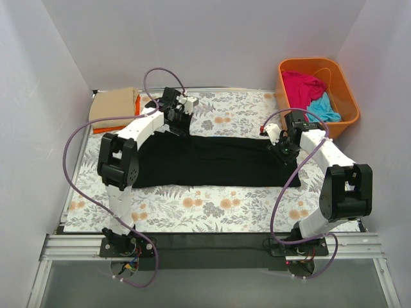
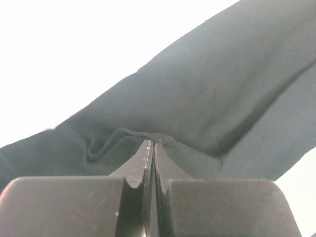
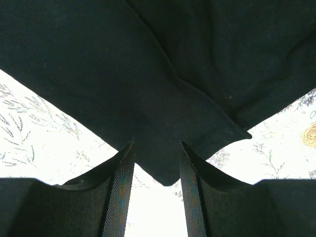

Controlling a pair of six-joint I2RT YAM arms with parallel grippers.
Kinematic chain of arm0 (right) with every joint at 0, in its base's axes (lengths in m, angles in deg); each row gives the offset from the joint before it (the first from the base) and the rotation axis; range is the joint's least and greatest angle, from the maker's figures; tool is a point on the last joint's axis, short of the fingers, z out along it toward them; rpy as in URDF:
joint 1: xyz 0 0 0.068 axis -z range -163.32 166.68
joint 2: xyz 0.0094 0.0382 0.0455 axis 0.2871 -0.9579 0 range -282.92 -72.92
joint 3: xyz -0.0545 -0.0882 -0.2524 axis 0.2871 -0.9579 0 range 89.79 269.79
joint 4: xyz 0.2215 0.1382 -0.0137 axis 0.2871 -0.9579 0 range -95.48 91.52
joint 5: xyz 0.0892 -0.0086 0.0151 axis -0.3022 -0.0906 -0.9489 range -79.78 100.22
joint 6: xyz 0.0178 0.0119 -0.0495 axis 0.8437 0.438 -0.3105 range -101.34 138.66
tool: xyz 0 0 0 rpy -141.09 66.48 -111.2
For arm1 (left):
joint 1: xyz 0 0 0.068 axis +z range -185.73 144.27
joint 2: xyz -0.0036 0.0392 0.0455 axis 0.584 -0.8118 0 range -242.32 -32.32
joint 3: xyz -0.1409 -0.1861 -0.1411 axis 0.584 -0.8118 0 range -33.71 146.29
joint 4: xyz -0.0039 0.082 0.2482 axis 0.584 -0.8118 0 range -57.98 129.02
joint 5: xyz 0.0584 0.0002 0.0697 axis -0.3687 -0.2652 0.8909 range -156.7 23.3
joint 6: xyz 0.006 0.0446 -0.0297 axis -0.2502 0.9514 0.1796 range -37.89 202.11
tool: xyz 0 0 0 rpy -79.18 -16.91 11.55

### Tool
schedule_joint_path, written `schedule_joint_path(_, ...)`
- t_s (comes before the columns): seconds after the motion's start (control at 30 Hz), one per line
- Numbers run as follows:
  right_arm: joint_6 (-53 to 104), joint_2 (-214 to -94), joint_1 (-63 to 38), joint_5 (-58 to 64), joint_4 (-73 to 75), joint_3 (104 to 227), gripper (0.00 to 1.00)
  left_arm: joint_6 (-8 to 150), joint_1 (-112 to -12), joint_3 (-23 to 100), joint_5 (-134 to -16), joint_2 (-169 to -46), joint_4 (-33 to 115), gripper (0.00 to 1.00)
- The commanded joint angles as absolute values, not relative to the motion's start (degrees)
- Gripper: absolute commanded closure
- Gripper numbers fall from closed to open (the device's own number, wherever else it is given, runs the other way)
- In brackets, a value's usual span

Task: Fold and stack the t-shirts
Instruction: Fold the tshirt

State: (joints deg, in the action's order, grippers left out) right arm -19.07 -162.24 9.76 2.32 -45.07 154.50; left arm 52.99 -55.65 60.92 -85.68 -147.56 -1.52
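The black t-shirt lies spread across the middle of the floral sheet. My left gripper is at its far left edge; in the left wrist view the gripper is shut on a pinched fold of the black cloth. My right gripper is at the shirt's right end. In the right wrist view it stands open, and a corner of the black shirt hangs between its fingers without being pinched. A folded tan t-shirt lies on an orange one at the back left.
A rigid orange tub at the back right holds a magenta-pink t-shirt and a turquoise one. The floral sheet covers the table. White walls close in on three sides.
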Motion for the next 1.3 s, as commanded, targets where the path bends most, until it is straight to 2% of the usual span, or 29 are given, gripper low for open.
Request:
schedule_joint_path(0.0,-19.74,-161.70,9.74,1.43,-45.59,154.31,0.59,52.41,-56.12,64.90,-87.44,-151.75,-1.59,0.99)
schedule_joint_path(0.03,-19.83,-161.61,9.65,1.34,-45.59,154.22,0.59,52.15,-56.29,65.95,-87.62,-153.41,-1.76,0.93)
schedule_joint_path(0.07,-19.92,-161.43,9.65,1.34,-45.68,154.13,0.58,51.36,-56.21,66.74,-88.23,-154.04,-2.29,0.74)
schedule_joint_path(0.13,-20.44,-161.25,9.65,0.99,-45.68,154.04,0.57,50.56,-56.21,67.72,-88.41,-153.79,-2.38,0.59)
schedule_joint_path(0.17,-20.53,-161.25,9.65,0.99,-45.76,154.30,0.57,50.13,-56.21,67.63,-88.41,-153.17,-2.55,0.56)
schedule_joint_path(0.2,-20.80,-161.60,9.74,0.99,-45.77,154.31,0.57,50.12,-56.21,66.67,-88.32,-152.30,-2.64,0.49)
schedule_joint_path(0.37,-21.59,-163.36,8.60,1.60,-45.77,155.27,0.57,50.30,-55.94,58.94,-85.34,-140.97,-4.30,0.50)
schedule_joint_path(0.47,-21.85,-165.82,6.75,4.67,-45.07,155.01,0.58,50.74,-55.33,52.09,-81.39,-135.16,-6.06,0.54)
schedule_joint_path(0.6,-22.12,-170.56,4.47,8.54,-43.75,154.66,0.59,51.18,-53.40,46.10,-80.59,-133.48,-8.00,0.55)
schedule_joint_path(0.77,-22.64,-173.99,1.13,13.73,-43.04,152.82,0.60,48.28,-51.73,46.62,-79.89,-137.78,-9.24,0.60)
schedule_joint_path(0.97,-23.08,-174.00,-4.40,15.41,-44.79,147.99,0.62,47.75,-51.11,52.06,-77.25,-145.42,-6.78,0.65)
schedule_joint_path(1.1,-22.38,-173.82,-9.67,11.82,-47.52,146.92,0.62,48.01,-51.11,60.49,-78.30,-155.77,-7.47,0.66)
schedule_joint_path(1.27,-22.82,-174.52,-16.53,3.20,-53.92,149.73,0.62,49.59,-51.11,79.63,-79.96,-167.03,-7.47,0.65)
